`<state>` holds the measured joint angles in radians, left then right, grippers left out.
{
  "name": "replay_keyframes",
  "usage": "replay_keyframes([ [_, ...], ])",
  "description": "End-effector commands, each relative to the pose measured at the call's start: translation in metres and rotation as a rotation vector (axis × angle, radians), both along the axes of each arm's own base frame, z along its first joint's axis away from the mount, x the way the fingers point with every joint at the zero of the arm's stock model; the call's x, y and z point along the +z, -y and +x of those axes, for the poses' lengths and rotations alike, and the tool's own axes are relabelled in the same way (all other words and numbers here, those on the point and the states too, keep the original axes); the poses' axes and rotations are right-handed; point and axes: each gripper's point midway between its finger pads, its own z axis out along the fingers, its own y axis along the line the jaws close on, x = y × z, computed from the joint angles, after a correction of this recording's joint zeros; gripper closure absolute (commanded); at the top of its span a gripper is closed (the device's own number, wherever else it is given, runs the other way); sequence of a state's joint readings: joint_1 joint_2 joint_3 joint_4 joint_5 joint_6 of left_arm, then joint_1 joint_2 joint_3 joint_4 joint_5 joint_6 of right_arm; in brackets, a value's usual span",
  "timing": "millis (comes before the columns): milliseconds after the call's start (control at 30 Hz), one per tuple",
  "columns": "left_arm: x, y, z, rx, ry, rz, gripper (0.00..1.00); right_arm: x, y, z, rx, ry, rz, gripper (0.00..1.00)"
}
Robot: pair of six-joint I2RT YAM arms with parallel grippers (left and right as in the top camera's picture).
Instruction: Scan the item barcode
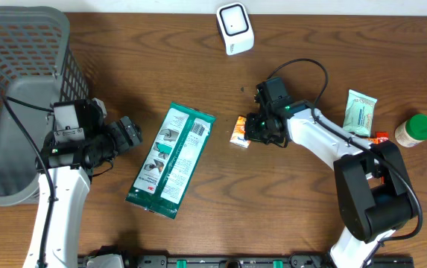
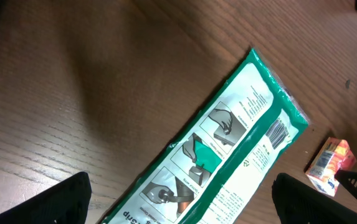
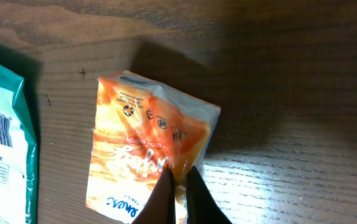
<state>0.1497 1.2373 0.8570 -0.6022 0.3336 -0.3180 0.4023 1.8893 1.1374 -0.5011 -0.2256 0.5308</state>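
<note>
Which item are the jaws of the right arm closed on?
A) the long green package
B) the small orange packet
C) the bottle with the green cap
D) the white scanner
B: in the right wrist view the jaws stand pinched together on the lower edge of the small orange packet, while the long green package lies apart at its left, untouched.

Left gripper (image 1: 130, 134) hovers just left of the green package (image 1: 171, 160), jaws spread wide, wrist tilted steeply down, its white forearm (image 1: 58, 212) stretching back behind it. Right of the package, the right gripper (image 1: 252, 132) points low, fingertips (image 3: 164, 194) pressed together, its elbow (image 1: 369, 175) folded back.
</note>
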Motion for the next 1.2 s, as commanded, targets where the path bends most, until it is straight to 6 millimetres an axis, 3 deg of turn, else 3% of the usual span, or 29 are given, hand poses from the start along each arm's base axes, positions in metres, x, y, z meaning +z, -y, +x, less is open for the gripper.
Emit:
replay_keyframes([
  [0, 0.0, -0.005, 0.001, 0.026, -0.005, 0.006, 0.07, -0.007, 0.007, -0.006, 0.0, -0.017, -0.028, 0.99],
  [100, 0.0, -0.005, 0.001, 0.026, -0.005, 0.006, 0.07, 0.019, 0.011, 0.006, 0.036, 0.047, 0.005, 0.99],
  [233, 0.0, -0.005, 0.001, 0.026, -0.005, 0.005, 0.07, 0.074, 0.017, 0.013, 0.148, 0.167, 0.009, 0.99],
  [533, 0.0, -0.005, 0.001, 0.026, -0.005, 0.006, 0.07, 0.188, 0.066, 0.007, 0.079, 0.249, -0.231, 0.99],
  [833, 0.0, -0.005, 0.001, 0.026, -0.005, 0.006, 0.07, 0.299, 0.073, 0.011, 0.048, 0.405, -0.234, 0.99],
  [900, 0.0, -0.005, 0.001, 0.026, -0.005, 0.006, 0.07, 0.31, 0.074, 0.01, 0.046, 0.426, -0.229, 0.96],
  [1000, 0.0, -0.005, 0.001, 0.026, -0.005, 0.005, 0.07, 0.309, 0.074, 0.008, 0.086, 0.426, -0.248, 0.6],
  [1067, 0.0, -0.005, 0.001, 0.026, -0.005, 0.006, 0.07, 0.3, 0.078, 0.006, 0.098, 0.394, -0.264, 0.45],
  [1167, 0.0, -0.005, 0.001, 0.026, -0.005, 0.005, 0.07, 0.276, 0.083, 0.001, 0.1, 0.316, -0.267, 0.45],
])
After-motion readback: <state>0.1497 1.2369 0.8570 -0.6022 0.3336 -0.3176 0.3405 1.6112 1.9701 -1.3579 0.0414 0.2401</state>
